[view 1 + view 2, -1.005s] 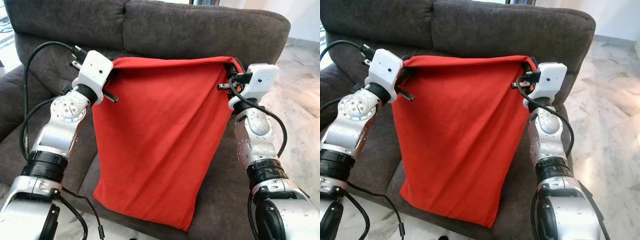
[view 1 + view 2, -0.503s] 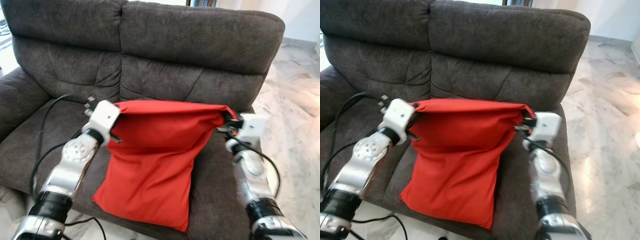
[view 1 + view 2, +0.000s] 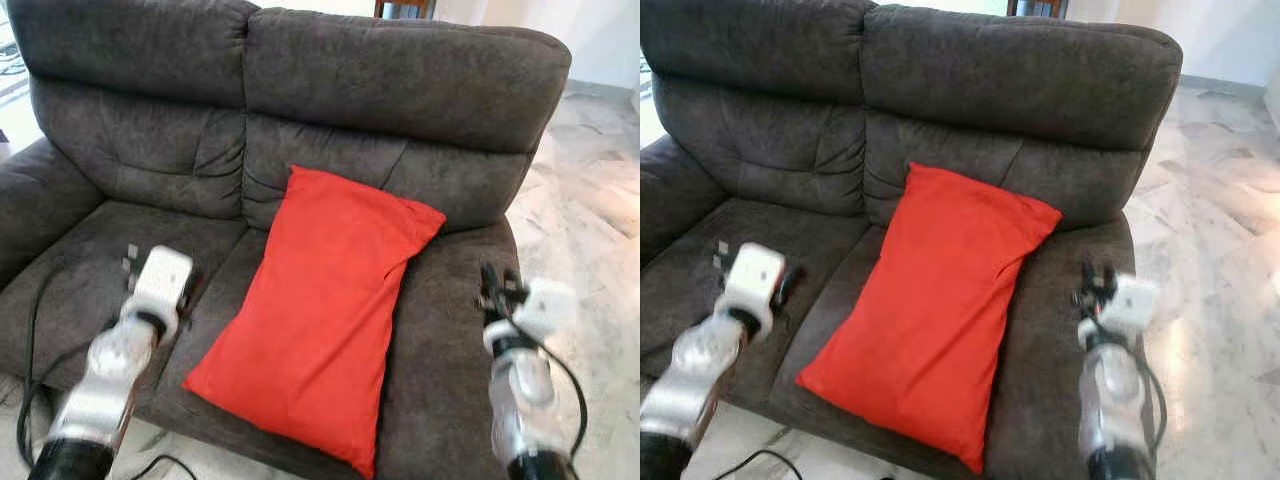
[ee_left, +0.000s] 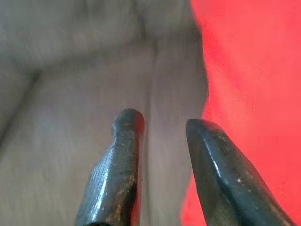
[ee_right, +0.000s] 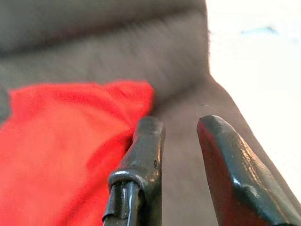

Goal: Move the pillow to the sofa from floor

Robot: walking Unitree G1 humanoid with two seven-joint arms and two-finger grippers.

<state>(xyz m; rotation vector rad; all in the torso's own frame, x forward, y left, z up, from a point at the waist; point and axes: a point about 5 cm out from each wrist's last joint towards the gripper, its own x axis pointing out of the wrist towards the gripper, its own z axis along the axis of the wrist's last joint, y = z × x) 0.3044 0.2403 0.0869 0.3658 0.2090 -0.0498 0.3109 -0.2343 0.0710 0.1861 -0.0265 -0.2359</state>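
The red pillow [image 3: 325, 310] lies slanted on the dark grey sofa [image 3: 400, 90], its top corner leaning against the backrest and its lower end over the seat's front edge. My left gripper [image 4: 160, 125] is open over the seat cushion to the pillow's left, with nothing between its fingers. On the pillow's other side my right gripper [image 5: 179, 127] is open above the right part of the seat, also holding nothing. Both arms, left [image 3: 130, 340] and right [image 3: 515, 345], are blurred and low in the head views.
The sofa's left armrest [image 3: 30, 200] rises at the left. Pale marble floor [image 3: 600, 200] stretches to the right of the sofa. A black cable [image 3: 40, 330] trails from my left arm over the seat.
Both grippers let go of the pillow's top corners and dropped back toward me. The pillow now rests on the sofa by itself, leaning on the backrest.
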